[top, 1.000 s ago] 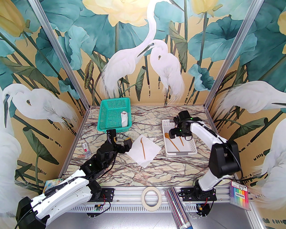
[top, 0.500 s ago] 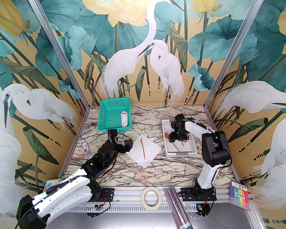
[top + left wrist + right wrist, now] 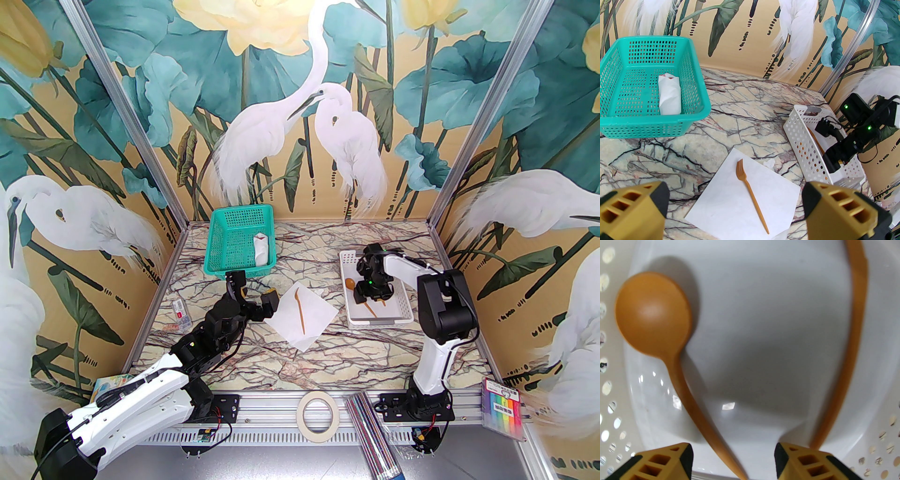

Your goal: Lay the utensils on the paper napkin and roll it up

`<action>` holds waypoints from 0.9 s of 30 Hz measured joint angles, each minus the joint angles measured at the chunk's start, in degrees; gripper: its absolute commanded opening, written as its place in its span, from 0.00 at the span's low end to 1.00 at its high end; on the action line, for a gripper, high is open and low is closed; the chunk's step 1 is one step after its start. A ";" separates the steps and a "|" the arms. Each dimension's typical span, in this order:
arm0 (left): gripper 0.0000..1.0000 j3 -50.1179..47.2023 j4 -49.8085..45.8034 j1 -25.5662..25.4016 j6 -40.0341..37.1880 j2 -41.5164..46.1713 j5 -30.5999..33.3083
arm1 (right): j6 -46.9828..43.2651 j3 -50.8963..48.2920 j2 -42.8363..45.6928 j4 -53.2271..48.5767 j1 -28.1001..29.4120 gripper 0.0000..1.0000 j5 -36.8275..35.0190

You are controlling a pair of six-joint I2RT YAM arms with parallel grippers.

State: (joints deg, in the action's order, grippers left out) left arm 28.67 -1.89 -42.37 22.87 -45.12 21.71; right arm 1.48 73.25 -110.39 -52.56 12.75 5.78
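Observation:
The white paper napkin (image 3: 315, 323) lies flat mid-table with the orange-brown fork (image 3: 300, 311) across it; both also appear in the left wrist view, napkin (image 3: 726, 206) and fork (image 3: 751, 195). My left gripper (image 3: 253, 290) hovers open just left of the napkin, nothing between its fingers (image 3: 841, 211). The spoon (image 3: 654, 315) and the knife (image 3: 855, 333) lie in the white perforated tray (image 3: 379, 321). My right gripper (image 3: 733, 460) is open, low inside the tray, with the spoon's handle running between its fingers and the knife just outside its right finger.
A teal basket (image 3: 220, 243) at the back left holds another white rolled bundle (image 3: 261, 249). A small box (image 3: 180, 315) lies at the left edge. A tape roll (image 3: 318, 415), striped sticks (image 3: 370, 431) and a colourful pack (image 3: 504, 408) sit on the front rail.
My right arm has folded down and lowered its gripper into the white tray, closer over the spoon and knife. The left arm, napkin and fork have stayed put.

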 measured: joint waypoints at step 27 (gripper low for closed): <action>0.99 1.53 -0.13 0.00 -0.61 -0.39 0.00 | 1.95 0.55 -0.92 0.07 0.33 0.23 -2.25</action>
State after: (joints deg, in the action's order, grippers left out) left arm 30.20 -2.02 -42.37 22.26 -45.52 21.71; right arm 3.42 73.80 -111.31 -52.49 13.08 3.53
